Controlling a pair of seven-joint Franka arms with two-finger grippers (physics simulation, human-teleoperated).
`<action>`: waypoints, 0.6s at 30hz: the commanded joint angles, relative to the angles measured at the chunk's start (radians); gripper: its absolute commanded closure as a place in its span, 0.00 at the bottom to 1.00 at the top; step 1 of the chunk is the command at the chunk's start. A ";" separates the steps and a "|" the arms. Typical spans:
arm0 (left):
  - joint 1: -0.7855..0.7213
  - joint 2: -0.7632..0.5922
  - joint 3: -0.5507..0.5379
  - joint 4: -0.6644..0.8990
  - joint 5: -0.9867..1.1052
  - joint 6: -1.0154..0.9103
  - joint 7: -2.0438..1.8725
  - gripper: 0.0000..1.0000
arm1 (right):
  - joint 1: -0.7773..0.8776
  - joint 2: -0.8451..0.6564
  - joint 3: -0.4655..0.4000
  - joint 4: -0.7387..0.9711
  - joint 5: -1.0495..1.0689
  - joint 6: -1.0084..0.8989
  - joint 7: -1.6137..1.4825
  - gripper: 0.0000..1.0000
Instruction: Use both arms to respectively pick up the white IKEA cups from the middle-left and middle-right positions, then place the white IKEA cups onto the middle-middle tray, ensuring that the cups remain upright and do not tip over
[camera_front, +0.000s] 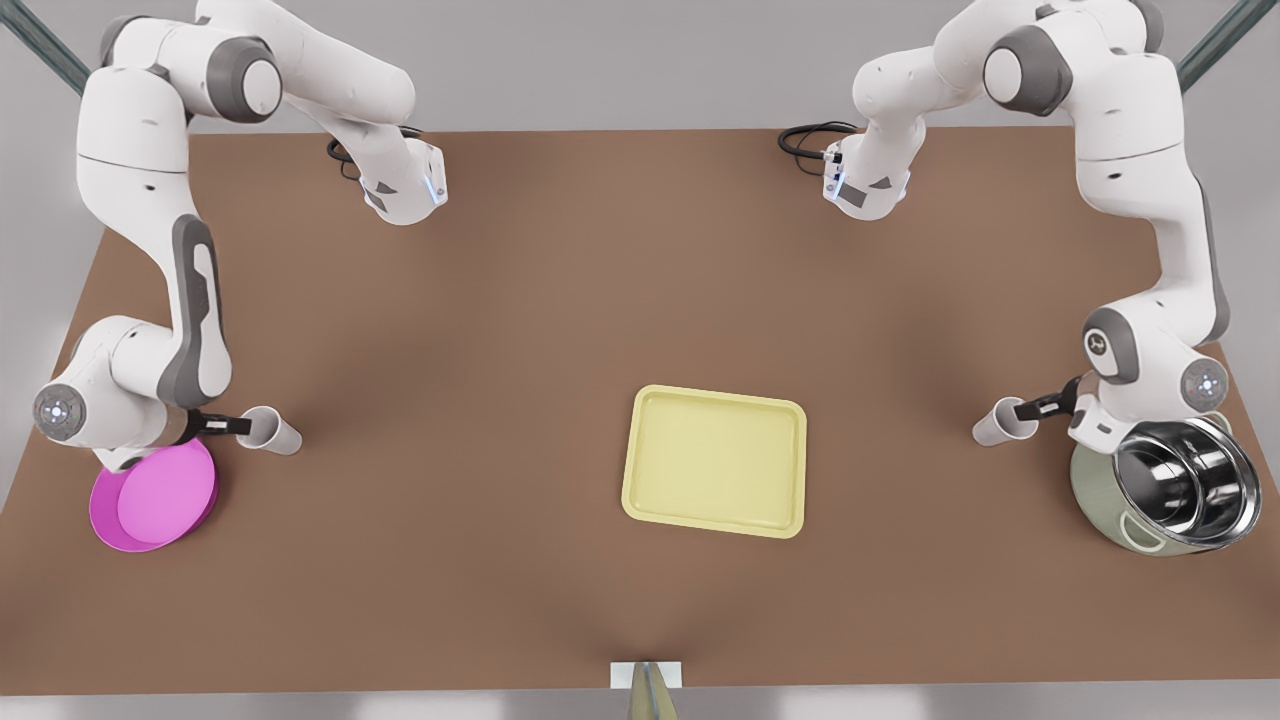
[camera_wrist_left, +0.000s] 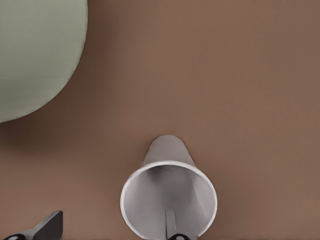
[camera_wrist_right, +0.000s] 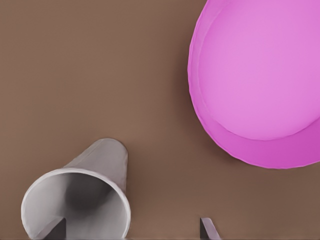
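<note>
Neither cup has reached the tray (camera_front: 714, 460), which lies bare at mid-bench. The left hand (camera_front: 1040, 407), beside the steel-lined greenish pot (camera_front: 1180, 485) on the front view's right, has its fingers apart, one inside the rim of its white cup (camera_front: 1000, 422) and one outside. The right hand (camera_front: 228, 425), next to the magenta dish (camera_front: 152, 495), straddles the other white cup (camera_front: 270, 430) the same way (fingers apart, not clamped). By my judgement both grasps remain to be closed, then the lifts, carries and upright placements.
</note>
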 joint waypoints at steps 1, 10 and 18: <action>0.002 0.017 0.000 0.000 -0.002 0.044 0.012 0.00 | -0.011 -0.012 0.000 -0.051 0.002 0.140 -0.055 0.00; -0.008 0.041 -0.003 0.000 -0.066 0.057 -0.070 0.51 | -0.017 0.054 0.000 -0.074 0.042 0.184 -0.055 0.00; -0.010 0.044 -0.037 0.018 -0.066 0.047 -0.079 0.79 | -0.009 0.056 0.003 -0.068 0.044 0.171 -0.104 0.74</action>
